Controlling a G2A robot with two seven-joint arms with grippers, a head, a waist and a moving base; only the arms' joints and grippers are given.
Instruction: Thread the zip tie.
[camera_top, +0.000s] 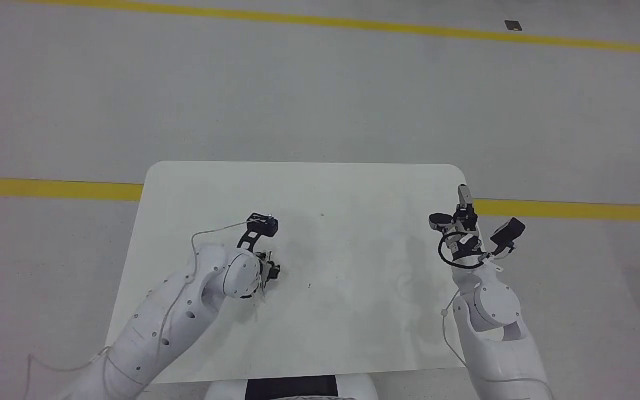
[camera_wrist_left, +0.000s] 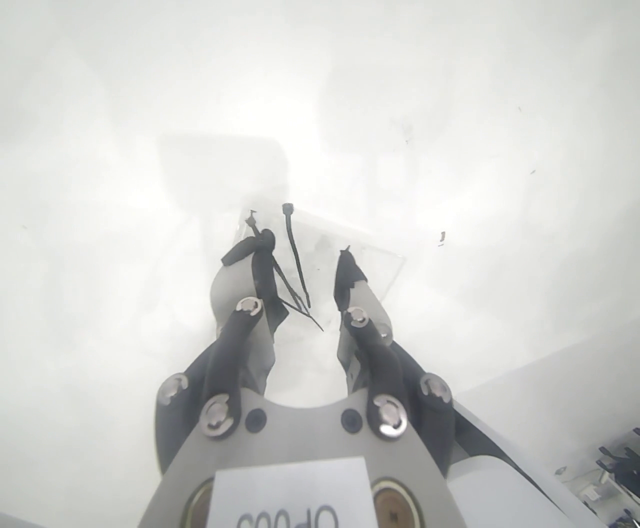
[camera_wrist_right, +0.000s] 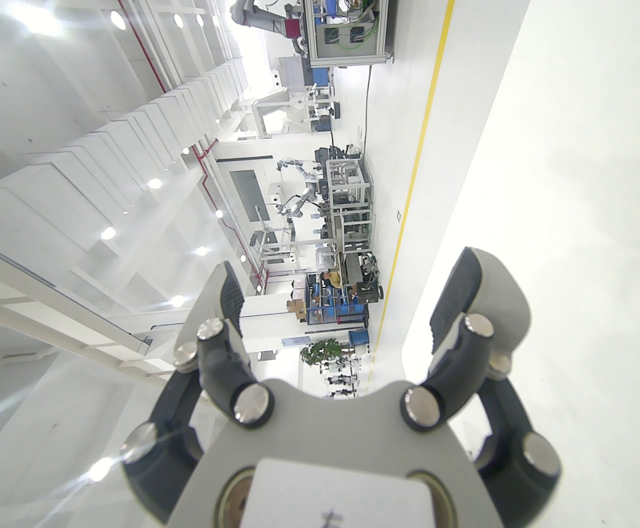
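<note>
Two thin black zip ties (camera_wrist_left: 298, 260) lie on the white surface (camera_top: 350, 200) between the spread, tape-wrapped fingers (camera_wrist_left: 345, 280) of the left pincer (camera_wrist_left: 297, 252), which grip nothing. Both straps look straight, slim and flexible. One shows a small square head, and neither tail appears to pass through a head, so I judge the threading not yet begun. A clear, hard-edged plastic piece (camera_wrist_left: 372, 260) lies beneath them. The right pincer (camera_wrist_right: 345, 277), also apart and empty, hangs by the surface's edge, its ribbed dark pads on smooth grey metal.
</note>
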